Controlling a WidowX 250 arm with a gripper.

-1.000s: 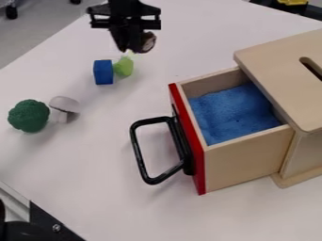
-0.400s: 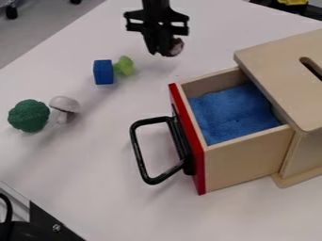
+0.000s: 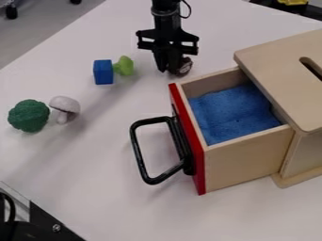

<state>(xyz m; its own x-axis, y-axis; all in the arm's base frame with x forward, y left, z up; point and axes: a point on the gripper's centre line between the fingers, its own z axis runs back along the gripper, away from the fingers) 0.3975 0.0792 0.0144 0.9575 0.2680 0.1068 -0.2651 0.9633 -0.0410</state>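
Since the drawer is already sitting open, with its blue soft-looking lining in plain sight, that part looks sorted to me. The gripper hangs just past the drawer's far corner, on the side away from the camera, and I'd say it's clamped on a small brown roundish thing that pokes out beside its fingertips. Can't really make out what that thing is, tbh, and I can't tell how high it is above the table either. So the picking-up bit seems done, but the letting-go bit isn't: the brown thing is outside the drawer, near its rim, and hasn't been set down anywhere. How much is left beyond that, I honestly couldn't say. As for the other stuff, a blue block stands right beside a light green piece, and closer to the camera, over on the left, there's a dark green broccoli next to a pale mushroom. All four are out on the table. The drawer's red front with its black handle points toward the left, and the wooden box it slides out of has a slot in its top.
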